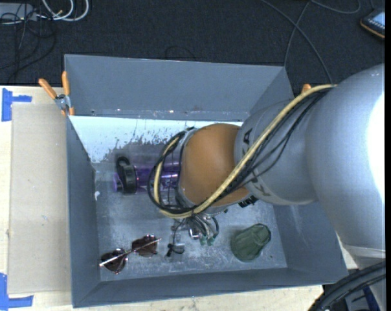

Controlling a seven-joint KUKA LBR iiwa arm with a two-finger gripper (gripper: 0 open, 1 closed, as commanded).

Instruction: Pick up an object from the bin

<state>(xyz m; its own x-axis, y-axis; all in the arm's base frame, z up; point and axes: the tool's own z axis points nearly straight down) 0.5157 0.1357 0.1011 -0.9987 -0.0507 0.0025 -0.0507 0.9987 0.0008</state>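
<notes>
Near the front of the grey metal bin (82, 225), the gripper (190, 233), whose opening I cannot tell, could knock the brown-lensed wire-framed sunglasses (134, 250) aside.

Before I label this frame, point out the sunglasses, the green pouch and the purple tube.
sunglasses (145, 245), camera view, one dark lens
green pouch (250, 242), camera view, its middle
purple tube (144, 174), camera view, purple body beside its black strap
</notes>
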